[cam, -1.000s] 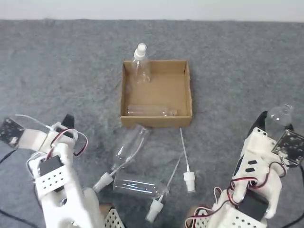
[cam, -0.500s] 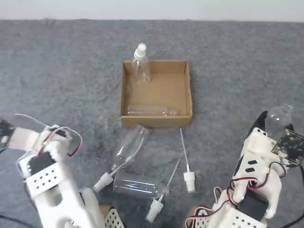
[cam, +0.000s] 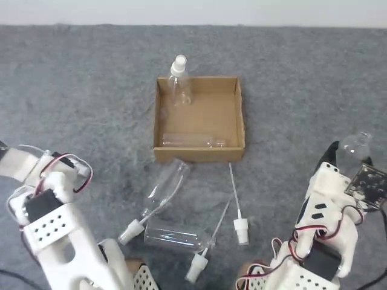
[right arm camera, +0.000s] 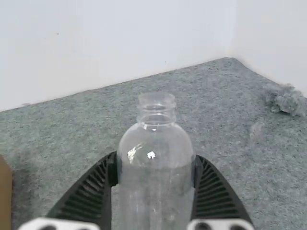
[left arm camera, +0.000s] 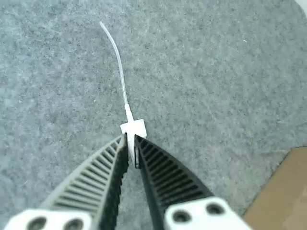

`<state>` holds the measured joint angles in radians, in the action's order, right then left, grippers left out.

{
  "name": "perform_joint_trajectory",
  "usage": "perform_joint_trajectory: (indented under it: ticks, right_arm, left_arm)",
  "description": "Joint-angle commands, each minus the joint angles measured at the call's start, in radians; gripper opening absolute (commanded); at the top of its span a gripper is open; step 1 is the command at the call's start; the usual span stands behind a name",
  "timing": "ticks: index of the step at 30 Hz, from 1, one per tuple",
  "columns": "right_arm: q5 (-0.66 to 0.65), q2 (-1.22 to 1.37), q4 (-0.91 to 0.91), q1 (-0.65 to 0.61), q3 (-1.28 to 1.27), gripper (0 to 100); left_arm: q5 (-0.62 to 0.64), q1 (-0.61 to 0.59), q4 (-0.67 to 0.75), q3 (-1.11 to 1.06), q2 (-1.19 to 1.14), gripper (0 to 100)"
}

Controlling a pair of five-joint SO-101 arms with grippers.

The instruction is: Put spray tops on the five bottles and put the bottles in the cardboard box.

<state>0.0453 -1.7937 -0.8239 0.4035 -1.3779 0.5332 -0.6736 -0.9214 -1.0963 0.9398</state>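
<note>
High view, status check | cardboard box [cam: 198,154] holds 2: upright bottle [cam: 179,84] with top on, lying bottle [cam: 190,141], top can't tell | just in front on the tabletop [cam: 302,90]: open bottle [cam: 162,188], second open bottle [cam: 178,237], 3 loose spray tops [cam: 240,228] | left gripper [left arm camera: 130,140] fingers pinched on a held spray top [left arm camera: 133,128] | right gripper [right arm camera: 154,165] fingers clamped round an open bottle [right arm camera: 154,139], well off from the box | I'd say under halfway: 3 bottles not boxed yet.

Grey carpet [cam: 72,78] — white wall [right arm camera: 96,38] behind

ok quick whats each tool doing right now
Left tool: shut on a spray top.
Right tool: shut on an uncapped bottle.
</note>
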Motion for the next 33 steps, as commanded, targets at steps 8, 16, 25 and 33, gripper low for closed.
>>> perform_joint_trajectory:
  ticks: [8,16,25,33]
  right_arm:
    - [-0.017,-0.019,0.028,-0.05,-0.038,5.8]
    - [-0.017,-0.019,0.031,-0.091,-0.055,5.8]
    - [-0.072,-0.019,0.111,-0.151,-0.129,5.8]
    - [-0.074,-0.019,0.104,-0.171,-0.133,5.8]
  left_arm:
    - [-0.138,-0.003,-0.296,0.401,0.015,1]
    - [-0.147,0.002,-0.33,0.449,0.014,1]
    - [-0.126,0.003,-0.336,0.53,-0.046,1]
    - [-0.13,-0.002,-0.488,0.803,-0.413,1]
